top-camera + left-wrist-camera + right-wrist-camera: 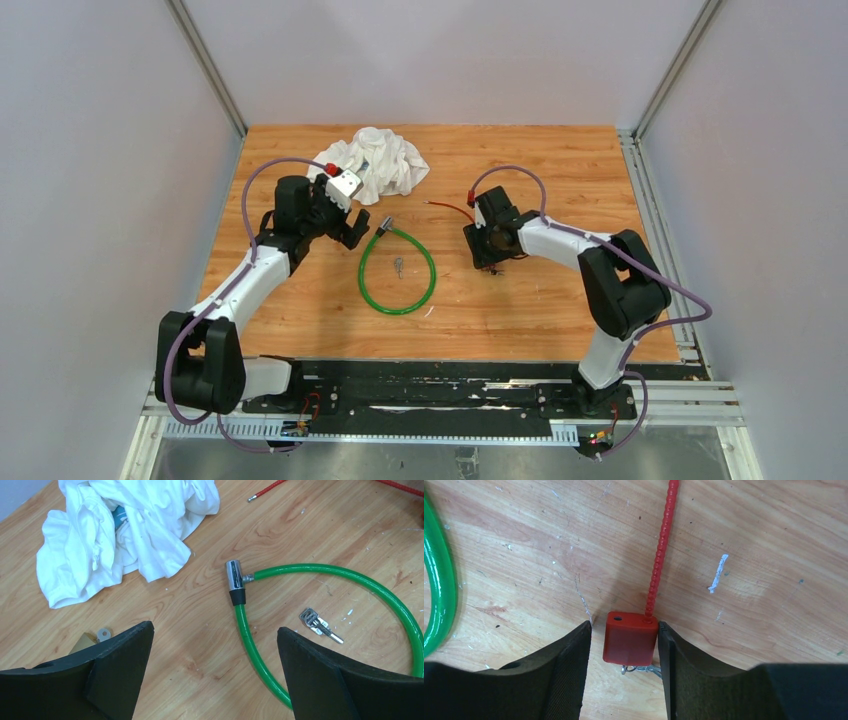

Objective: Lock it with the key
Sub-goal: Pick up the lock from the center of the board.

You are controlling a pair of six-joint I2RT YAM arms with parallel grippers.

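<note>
Red padlock (pixel 630 639) flanked by right gripper (pixel 624 626) — keys (pixel 320 624) too small to read.

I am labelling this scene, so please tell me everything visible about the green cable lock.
The green cable lock is a glossy, plastic-coated cable bent into a closed loop, lying flat on the wooden table. Both ends meet at a chrome cylinder head with a black collar. Keys lie inside the loop, apart from it. Nothing grips it.

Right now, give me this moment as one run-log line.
left pincer: open, empty | right pincer: open, straddling red plastic padlock | silver metal keys: lying inside green cable lock loop
</note>
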